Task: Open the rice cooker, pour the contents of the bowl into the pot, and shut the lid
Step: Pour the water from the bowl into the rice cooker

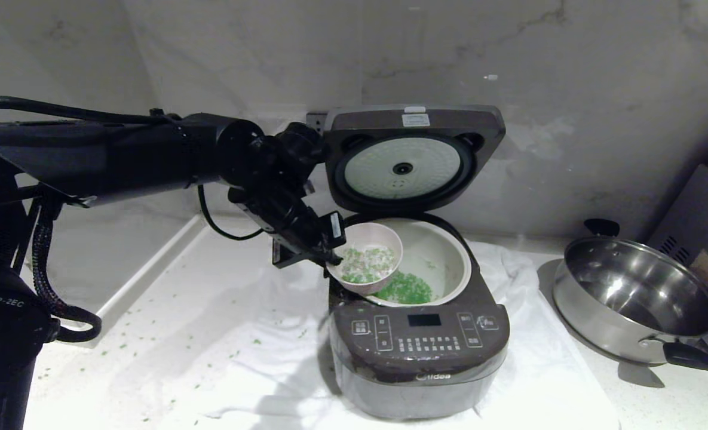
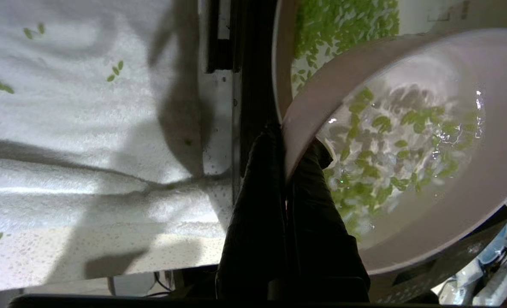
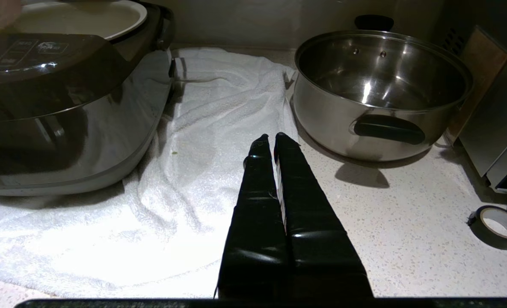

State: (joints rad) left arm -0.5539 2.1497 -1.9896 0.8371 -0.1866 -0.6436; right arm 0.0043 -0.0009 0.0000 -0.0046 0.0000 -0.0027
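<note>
Head view: the left claw (image 1: 330,254) pinches the near-left rim of the bowl (image 1: 367,258), which hangs tilted over the left part of the pot (image 1: 449,254) in the rice cooker (image 1: 419,352). The lid (image 1: 413,158) stands open behind, so the pour goes rightward, away from the claw.

Left wrist view: the fingers (image 2: 274,171) clamp the rim; green bits (image 2: 377,167) cling inside, more lie in the pot below.

Right wrist view: the right claw (image 3: 271,143), pressed together and holding nothing, hovers over the surface (image 3: 407,239) between cooker and steel pan (image 3: 377,90); the left claw is nearer.
</note>
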